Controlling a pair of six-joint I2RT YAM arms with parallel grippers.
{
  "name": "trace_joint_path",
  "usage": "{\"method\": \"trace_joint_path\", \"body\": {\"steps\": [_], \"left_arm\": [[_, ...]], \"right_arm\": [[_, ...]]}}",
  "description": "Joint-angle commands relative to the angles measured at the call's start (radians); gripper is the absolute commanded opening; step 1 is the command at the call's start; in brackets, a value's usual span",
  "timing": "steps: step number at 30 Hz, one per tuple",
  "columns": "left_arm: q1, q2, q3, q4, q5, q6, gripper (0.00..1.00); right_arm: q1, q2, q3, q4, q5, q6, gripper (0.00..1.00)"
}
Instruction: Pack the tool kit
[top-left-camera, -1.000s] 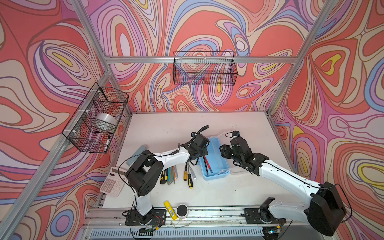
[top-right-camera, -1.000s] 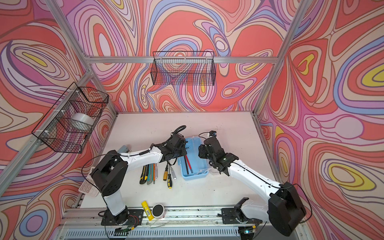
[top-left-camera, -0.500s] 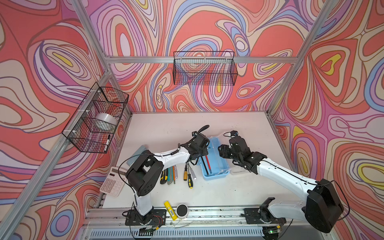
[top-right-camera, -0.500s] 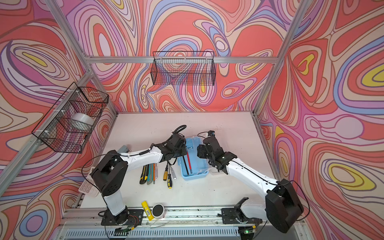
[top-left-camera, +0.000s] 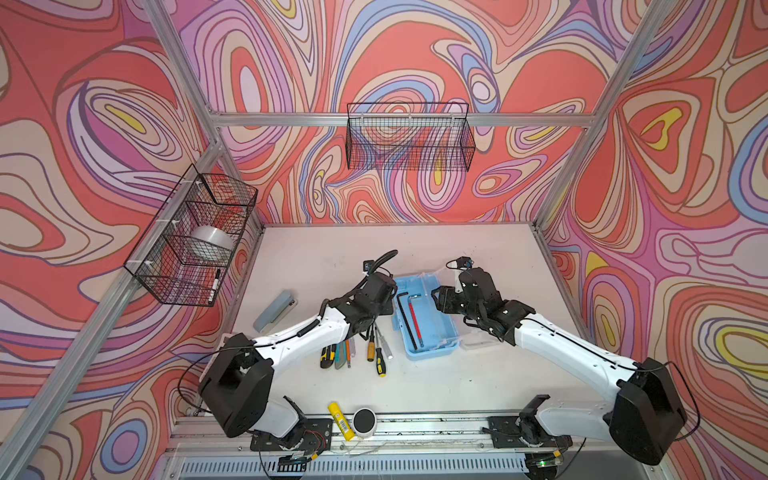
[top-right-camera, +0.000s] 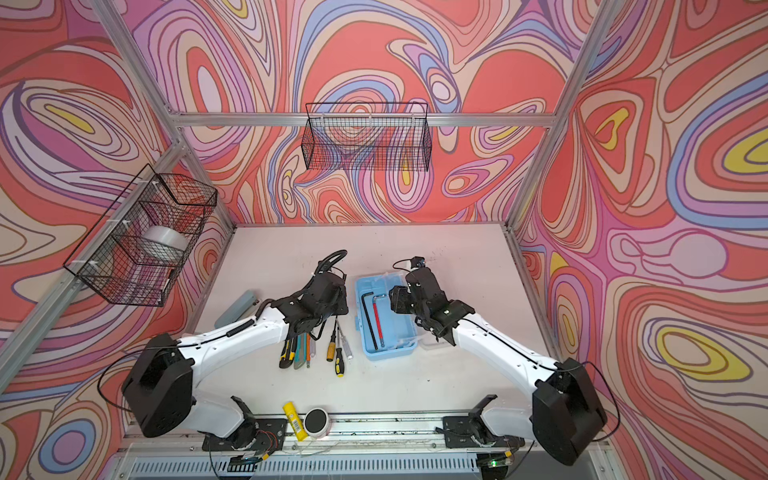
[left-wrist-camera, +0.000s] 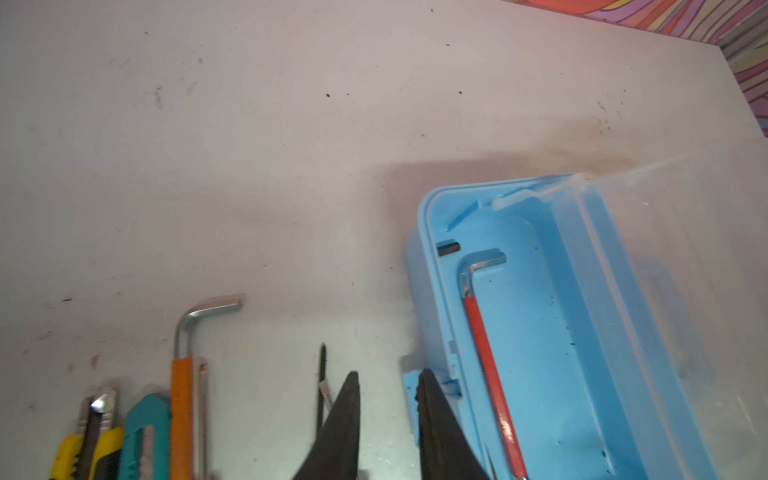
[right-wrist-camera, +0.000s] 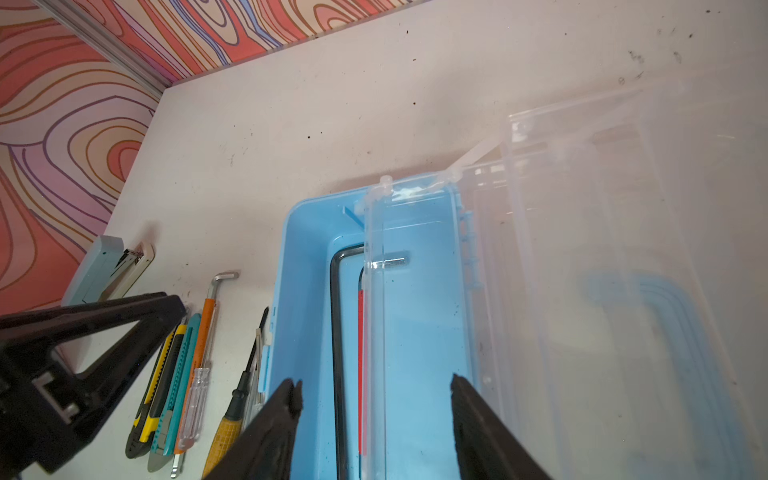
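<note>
The tool kit's light-blue case (top-left-camera: 428, 353) (top-right-camera: 388, 353) stands open on the table, its clear lid (right-wrist-camera: 602, 291) folded out to the right. A black hex key (top-left-camera: 406, 320) and a red hex key (top-left-camera: 414, 322) lie inside. Left of the case lie a yellow utility knife (top-left-camera: 326, 357), a teal knife (top-left-camera: 340, 357), an orange-sleeved hex key (left-wrist-camera: 183, 395) and screwdrivers (top-left-camera: 371, 349). My left gripper (left-wrist-camera: 386, 376) hangs just outside the case's left wall (left-wrist-camera: 432, 316), narrowly open and empty. My right gripper (right-wrist-camera: 376, 384) is open over the case, holding nothing.
A grey-blue stapler (top-left-camera: 274, 311) lies at the left of the table. A yellow tube (top-left-camera: 341, 420) and a round black-topped thing (top-left-camera: 364, 422) sit at the front rail. Wire baskets hang on the back wall (top-left-camera: 409, 137) and left wall (top-left-camera: 195, 237).
My left gripper's jaws have parted a little beside the case. My right gripper has shifted slightly towards the case's far end.
</note>
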Motion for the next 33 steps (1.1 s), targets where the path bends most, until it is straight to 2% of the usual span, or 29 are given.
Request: {"method": "trace_joint_path", "body": {"steps": [1,5,15,20,27,33], "left_arm": [[0.11,-0.013,-0.08,-0.054,0.001,0.036,0.22],[0.162,0.004,-0.113,-0.05,0.027,0.042,0.15],[0.174,0.088,-0.156,-0.05,0.037,0.006,0.1],[0.178,0.092,-0.166,-0.068,0.018,0.002,0.1],[0.179,0.08,-0.188,-0.079,0.001,-0.007,0.17],[0.182,0.083,-0.193,-0.082,-0.003,-0.009,0.17]], "right_arm": [[-0.006,0.01,0.01,0.03,-0.012,0.001,0.59],[-0.006,0.037,0.014,0.028,-0.016,0.018,0.57],[-0.006,0.048,0.002,0.044,-0.019,0.031,0.56],[-0.006,0.055,-0.001,0.044,-0.021,0.032,0.56],[-0.006,0.063,-0.008,0.049,-0.023,0.03,0.56],[-0.006,0.061,-0.015,0.049,-0.024,0.03,0.56]]}}
